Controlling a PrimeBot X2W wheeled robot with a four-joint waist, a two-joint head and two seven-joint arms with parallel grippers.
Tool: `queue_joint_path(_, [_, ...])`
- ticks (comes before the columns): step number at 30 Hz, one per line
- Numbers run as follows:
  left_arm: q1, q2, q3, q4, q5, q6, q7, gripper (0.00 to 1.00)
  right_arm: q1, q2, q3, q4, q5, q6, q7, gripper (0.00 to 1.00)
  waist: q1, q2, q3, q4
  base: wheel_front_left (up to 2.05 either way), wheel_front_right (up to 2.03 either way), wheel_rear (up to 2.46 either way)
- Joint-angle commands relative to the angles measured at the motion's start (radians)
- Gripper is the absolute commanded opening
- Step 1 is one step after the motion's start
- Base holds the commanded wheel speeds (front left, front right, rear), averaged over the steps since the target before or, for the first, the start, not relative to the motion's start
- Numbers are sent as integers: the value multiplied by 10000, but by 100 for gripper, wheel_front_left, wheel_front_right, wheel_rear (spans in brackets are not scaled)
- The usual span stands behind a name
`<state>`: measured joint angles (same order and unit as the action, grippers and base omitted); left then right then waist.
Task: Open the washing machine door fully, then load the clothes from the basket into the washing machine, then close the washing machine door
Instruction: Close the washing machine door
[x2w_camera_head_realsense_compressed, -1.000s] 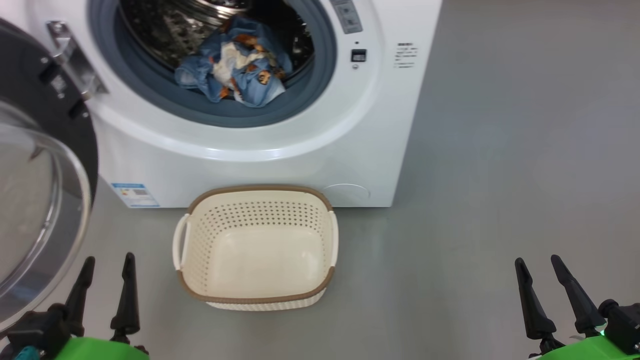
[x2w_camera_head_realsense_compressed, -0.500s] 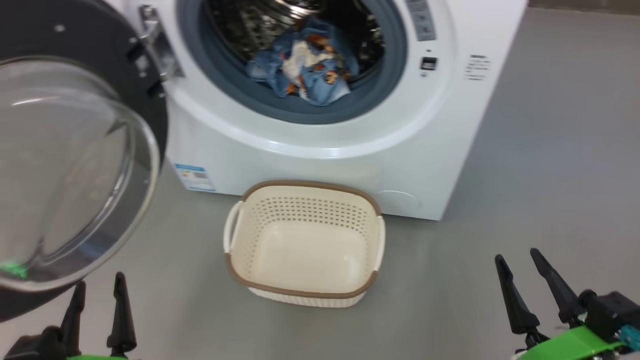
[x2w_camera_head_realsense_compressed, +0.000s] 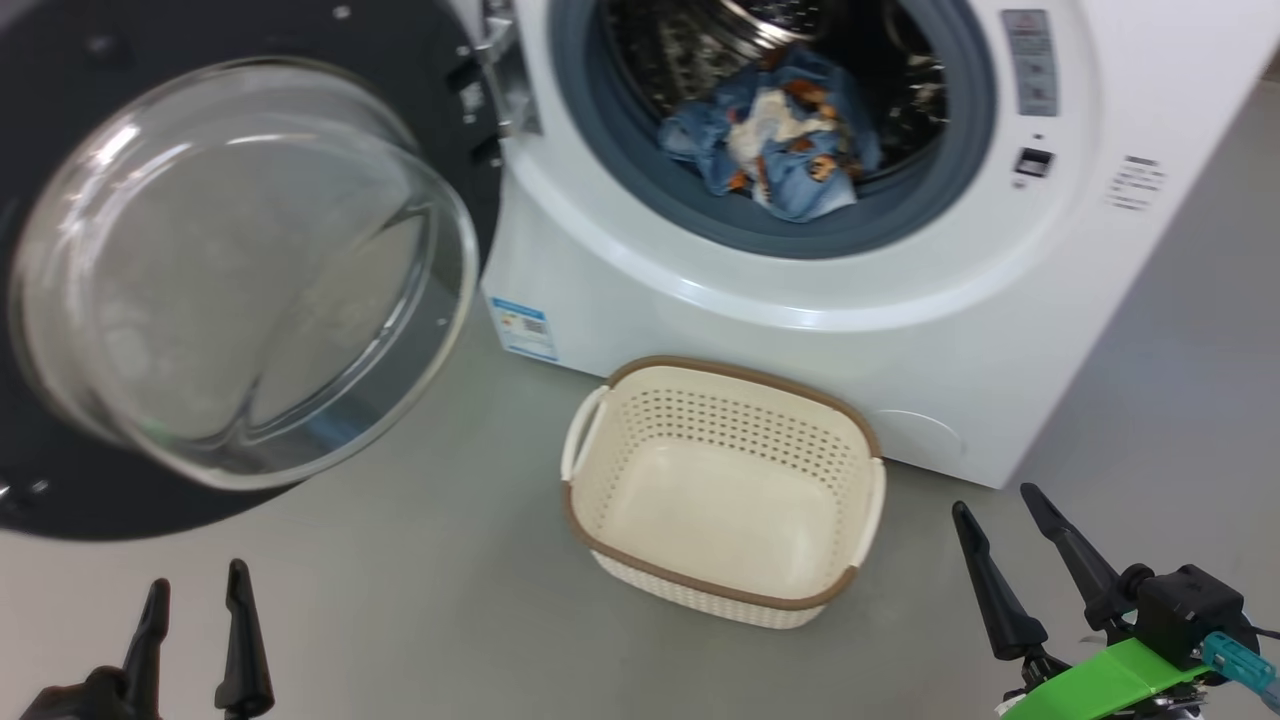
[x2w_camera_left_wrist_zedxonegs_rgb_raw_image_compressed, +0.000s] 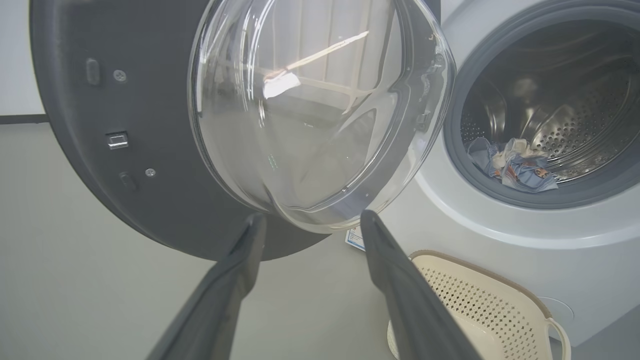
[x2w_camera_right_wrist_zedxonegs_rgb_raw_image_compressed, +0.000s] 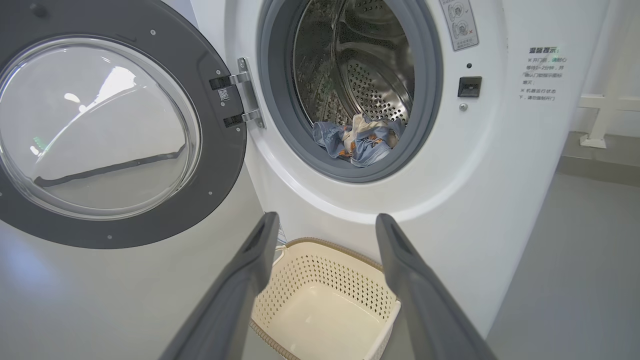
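Both loading steps appeared complete; door closure remained. The washing machine door (x2w_camera_head_realsense_compressed: 240, 270) stood swung wide on its hinge, at the left of the washing machine (x2w_camera_head_realsense_compressed: 800, 340). The left gripper (x2w_camera_head_realsense_compressed: 198, 575) hung low just in front of the door, fingers fully apart and holding nothing. The right gripper (x2w_camera_head_realsense_compressed: 995, 498) was likewise spread and empty, to the right of the basket (x2w_camera_head_realsense_compressed: 740, 375).

Recommended procedure: push on the door's rim opposite the hinge, follow its arc, and press until the latch engages.

The basket sat empty on the floor (x2w_camera_head_realsense_compressed: 1150, 400) against the machine. The clothes (x2w_camera_head_realsense_compressed: 775, 150) lay bunched at the drum's front lip, close to the gasket (x2w_camera_head_realsense_compressed: 600, 150), where they could get pinched.
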<state>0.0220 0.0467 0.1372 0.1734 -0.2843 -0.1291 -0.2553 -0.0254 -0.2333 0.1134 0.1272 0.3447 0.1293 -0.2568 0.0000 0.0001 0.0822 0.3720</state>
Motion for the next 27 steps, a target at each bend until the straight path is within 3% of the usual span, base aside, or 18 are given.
queue_joint_path(1, [14, 109, 375, -259, 57, -15, -65, 100, -324, -191, 267, -174, 72, 14, -49, 100, 0, -1, -63, 595, 0, 0, 0])
queue_joint_path(10, [141, 58, 329, -319, -22, -15, -65, 100, -297, -262, 363, -129, 112, 14, -49, 100, 0, -1, -84, 1426, 0, 0, 0])
queue_joint_path(27, [438, 37, 828, -726, -470, 3, -65, 100, -906, -480, 1132, 166, 285, 14, -49, 100, 0, -1, 75, 1569, 0, 0, 0])
